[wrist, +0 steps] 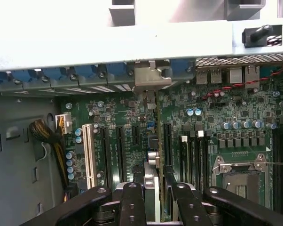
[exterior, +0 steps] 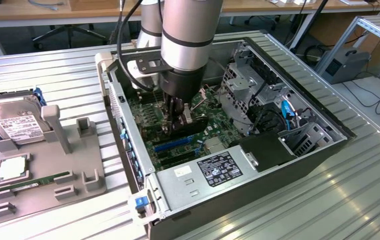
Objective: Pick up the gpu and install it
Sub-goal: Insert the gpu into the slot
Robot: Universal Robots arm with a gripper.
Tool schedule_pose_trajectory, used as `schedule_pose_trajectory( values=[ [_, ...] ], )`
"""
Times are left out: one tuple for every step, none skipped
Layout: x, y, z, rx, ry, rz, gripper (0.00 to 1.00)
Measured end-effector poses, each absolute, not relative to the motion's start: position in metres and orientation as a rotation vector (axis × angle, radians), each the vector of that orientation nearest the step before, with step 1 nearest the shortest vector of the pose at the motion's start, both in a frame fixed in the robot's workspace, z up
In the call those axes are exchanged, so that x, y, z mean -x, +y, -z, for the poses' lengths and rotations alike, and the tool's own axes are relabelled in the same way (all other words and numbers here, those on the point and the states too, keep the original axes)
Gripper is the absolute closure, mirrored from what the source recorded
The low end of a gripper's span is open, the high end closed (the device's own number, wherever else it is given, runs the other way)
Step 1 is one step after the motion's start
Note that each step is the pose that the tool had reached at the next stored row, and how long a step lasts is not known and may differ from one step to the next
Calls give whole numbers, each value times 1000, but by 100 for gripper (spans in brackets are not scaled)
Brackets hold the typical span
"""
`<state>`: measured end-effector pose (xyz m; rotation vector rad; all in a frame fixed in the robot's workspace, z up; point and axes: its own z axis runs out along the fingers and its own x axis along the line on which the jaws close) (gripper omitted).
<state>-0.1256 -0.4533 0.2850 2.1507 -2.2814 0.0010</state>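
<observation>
The gpu [exterior: 191,127] stands on edge inside the open computer case [exterior: 310,107], low over the green motherboard [exterior: 176,146]. My gripper [exterior: 176,125] reaches straight down into the case and is shut on the card's upper edge. In the wrist view the gpu [wrist: 153,141] shows edge-on between the black fingers [wrist: 132,202] of my gripper [wrist: 158,200]. It runs in line with a black slot, and its silver bracket [wrist: 151,77] sits against the case's rear wall. Whether the card sits fully in the slot cannot be told.
A white slot [wrist: 90,155] and black slots flank the card; the CPU socket [wrist: 238,176] lies beside them. Drive cages and cables [exterior: 257,95] crowd the case's far side. Outside, a grey holder [exterior: 49,150] carries a hard drive [exterior: 13,122] and a RAM stick [exterior: 36,181].
</observation>
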Motion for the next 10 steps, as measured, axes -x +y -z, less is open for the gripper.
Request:
schedule_pose_trajectory(
  values=[
    [126, -453, -285, -2151, -2281, -1, 73],
    [126, -453, -284, -2151, -2281, -1, 73],
    [126, -453, -284, -2151, -2281, -1, 73],
    [127, -453, -284, -2151, -2281, -1, 73],
    [127, -453, -283, -2151, -2281, -1, 73],
    [127, -453, -283, -2150, -2281, -1, 73],
    [127, -453, -282, -2150, -2281, -1, 73],
    [128, -453, -281, -2150, -2281, -2, 73],
    [128, -453, -281, -2150, -2281, -2, 73],
    [128, -453, -281, -2150, -2281, -2, 73]
  ],
)
